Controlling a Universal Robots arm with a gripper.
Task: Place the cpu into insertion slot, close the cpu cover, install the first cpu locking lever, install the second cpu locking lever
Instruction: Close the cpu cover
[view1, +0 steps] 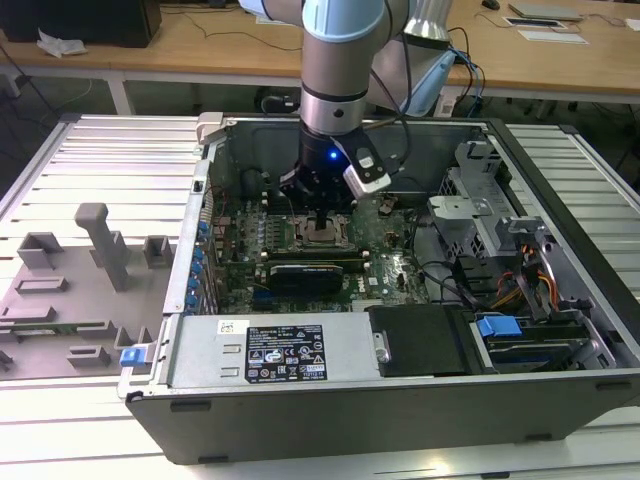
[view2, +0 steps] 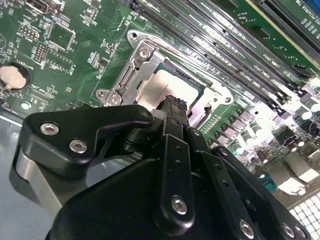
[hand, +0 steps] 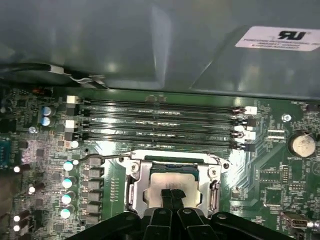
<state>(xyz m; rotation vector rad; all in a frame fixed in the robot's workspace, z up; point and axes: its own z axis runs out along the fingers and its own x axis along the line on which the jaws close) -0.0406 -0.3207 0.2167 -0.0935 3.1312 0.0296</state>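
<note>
Two things matter about the cpu (hand: 172, 181): it is a light, rigid, flat chip with a slick metal top, and I judge the contacts beneath it fragile. So you take it only by opposite edges and never press hard on the centre. It lies flat in the insertion slot (view1: 320, 232) on the green motherboard (hand: 270, 185), inside the open computer case (view1: 400, 420). The cpu cover (hand: 135, 187) looks folded down around it, its window framing the chip's top. That cover is thin, stiff sheet metal; push it at the frame. Your fingers (hand: 167, 200) are drawn together with at most a hairline gap, gripping nothing. In both wrist views their tips sit at the chip's near edge — touching it or just above, I cannot tell which.
</note>
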